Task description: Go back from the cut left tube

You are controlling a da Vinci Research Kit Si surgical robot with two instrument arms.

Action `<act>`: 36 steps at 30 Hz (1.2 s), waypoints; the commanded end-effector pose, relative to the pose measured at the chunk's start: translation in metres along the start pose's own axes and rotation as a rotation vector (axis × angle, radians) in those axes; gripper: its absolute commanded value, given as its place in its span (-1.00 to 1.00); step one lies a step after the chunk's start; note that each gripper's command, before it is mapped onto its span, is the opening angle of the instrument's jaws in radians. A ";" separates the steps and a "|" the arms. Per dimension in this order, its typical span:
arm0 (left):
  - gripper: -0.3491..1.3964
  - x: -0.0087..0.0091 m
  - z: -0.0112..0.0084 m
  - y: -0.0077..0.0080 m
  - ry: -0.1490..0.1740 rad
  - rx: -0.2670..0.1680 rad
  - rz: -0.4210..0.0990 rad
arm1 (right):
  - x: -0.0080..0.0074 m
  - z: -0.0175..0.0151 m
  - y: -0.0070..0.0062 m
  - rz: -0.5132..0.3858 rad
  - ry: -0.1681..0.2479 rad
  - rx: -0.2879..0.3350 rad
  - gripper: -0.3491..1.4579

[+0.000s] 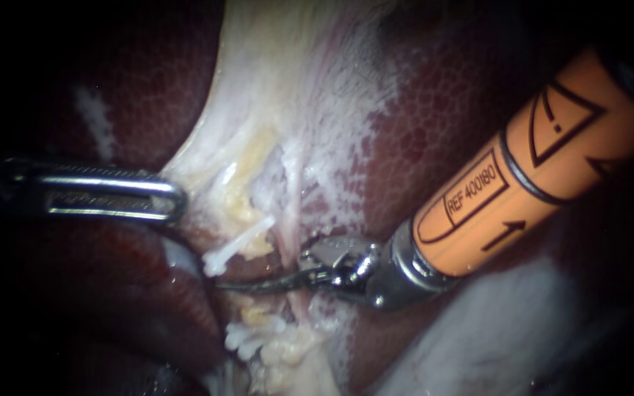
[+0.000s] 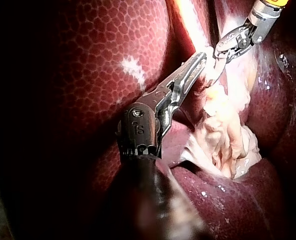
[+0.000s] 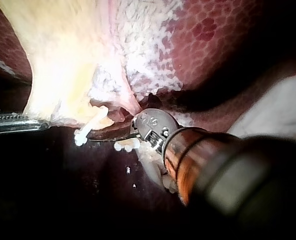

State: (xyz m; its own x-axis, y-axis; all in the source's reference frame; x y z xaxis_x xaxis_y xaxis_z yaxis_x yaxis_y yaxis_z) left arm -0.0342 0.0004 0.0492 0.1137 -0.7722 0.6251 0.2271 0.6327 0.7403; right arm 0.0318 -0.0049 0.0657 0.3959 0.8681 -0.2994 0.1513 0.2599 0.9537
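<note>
Cut left tube (image 1: pixel 260 248): parted, white clip (image 1: pixel 235 248) on upper stump.
Right instrument (image 1: pixel 230 286): blades together, lying in gap between stumps. Retreat judged barely begun.
Left instrument (image 1: pixel 172 198): jaws clamped on pale tissue (image 1: pixel 258 110) edge.

Orange right instrument (image 1: pixel 277 281) with black markings (steel collar), polished steel left instrument (image 1: pixel 172 197), shaft seemingly dark

Marks stand on the orange sleeve (image 1: pixel 522 161) of the right instrument (image 1: pixel 262 284) and, perhaps, on the left instrument (image 2: pixel 202 56).
</note>
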 end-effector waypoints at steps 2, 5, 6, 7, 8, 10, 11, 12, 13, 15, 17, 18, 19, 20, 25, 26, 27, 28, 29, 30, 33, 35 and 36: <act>-1.00 0.0000 0.0000 0.0000 0.000 0.000 0.000 | 0.0000 0.0000 0.0000 0.000 0.000 0.000 -1.00; -1.00 0.0000 0.0000 0.0000 0.000 0.000 0.000 | 0.0000 -0.0001 0.0002 0.000 0.000 0.000 -1.00; -1.00 0.0000 0.0000 0.0000 0.000 0.000 0.000 | 0.0000 -0.0001 0.0002 0.000 0.004 -0.001 -1.00; -1.00 0.0000 0.0000 0.0000 0.000 0.000 0.000 | 0.0000 -0.0002 0.0003 0.000 0.009 0.003 -1.00; -1.00 0.0000 0.0000 0.0000 0.000 0.000 0.000 | 0.0000 -0.0002 0.0003 0.000 0.011 0.005 -1.00; -1.00 0.0000 0.0000 0.0000 0.000 0.001 0.000 | 0.0000 -0.0002 0.0002 0.000 0.022 0.015 -1.00; -1.00 0.0000 0.0000 0.0000 0.000 0.001 0.000 | 0.0000 -0.0002 0.0002 -0.001 0.022 0.020 -1.00; -1.00 0.0000 0.0000 0.0000 0.000 0.001 0.000 | 0.0000 -0.0002 0.0001 -0.001 0.022 0.020 -1.00; -1.00 0.0000 -0.0001 0.0000 0.000 0.001 0.000 | -0.0001 -0.0002 0.0000 -0.001 0.021 0.020 -1.00; -1.00 0.0000 -0.0001 0.0000 0.000 0.001 0.000 | -0.0001 -0.0002 -0.0001 -0.001 0.021 0.020 -0.78; -1.00 0.0000 -0.0001 0.0000 0.000 0.001 0.000 | -0.0001 -0.0001 -0.0002 -0.001 0.021 0.020 -0.57; -1.00 0.0000 -0.0001 0.0000 0.000 0.001 0.000 | -0.0001 -0.0001 -0.0002 -0.001 0.021 0.020 -0.44; -1.00 0.0000 -0.0001 0.0000 0.000 0.001 0.000 | -0.0002 -0.0001 -0.0002 -0.001 0.021 0.020 -0.35; -1.00 0.0001 -0.0001 0.0000 0.000 0.001 0.000 | -0.0002 -0.0001 -0.0002 0.005 0.019 0.022 -0.29; -1.00 0.0001 0.0000 0.0000 0.000 0.000 0.000 | -0.0001 0.0001 -0.0002 -0.037 0.028 0.012 0.17; -1.00 0.0001 0.0000 0.0000 0.000 0.000 0.000 | 0.0000 0.0002 -0.0001 -0.037 0.028 0.012 0.21; -1.00 0.0001 0.0000 0.0000 0.000 0.000 0.000 | 0.0000 0.0002 -0.0001 -0.037 0.028 0.012 0.23; -1.00 0.0001 0.0000 0.0000 0.000 0.000 0.000 | 0.0000 0.0002 -0.0002 -0.043 0.028 0.012 0.23; -1.00 0.0001 -0.0001 0.0000 0.000 0.000 0.000 | 0.0000 0.0002 -0.0002 -0.054 0.028 0.012 0.28; -1.00 0.0001 -0.0001 0.0000 0.000 0.000 0.000 | 0.0000 0.0001 -0.0002 -0.054 0.028 0.012 0.30; -1.00 0.0001 -0.0001 0.0000 0.000 0.001 0.001 | 0.0000 0.0001 -0.0002 -0.060 0.028 0.012 0.34; -1.00 0.0001 -0.0001 0.0000 0.000 0.001 0.001 | -0.0001 -0.0001 -0.0002 -0.060 0.028 0.013 0.34; -1.00 0.0002 -0.0001 0.0000 0.000 0.001 0.001 | -0.0001 -0.0001 -0.0003 -0.060 0.027 0.013 0.34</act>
State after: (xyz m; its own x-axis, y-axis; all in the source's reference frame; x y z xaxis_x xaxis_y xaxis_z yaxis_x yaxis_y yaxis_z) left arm -0.0341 0.0002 0.0493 0.1140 -0.7717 0.6257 0.2262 0.6334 0.7400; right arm 0.0315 -0.0051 0.0656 0.3612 0.8624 -0.3547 0.1858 0.3062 0.9337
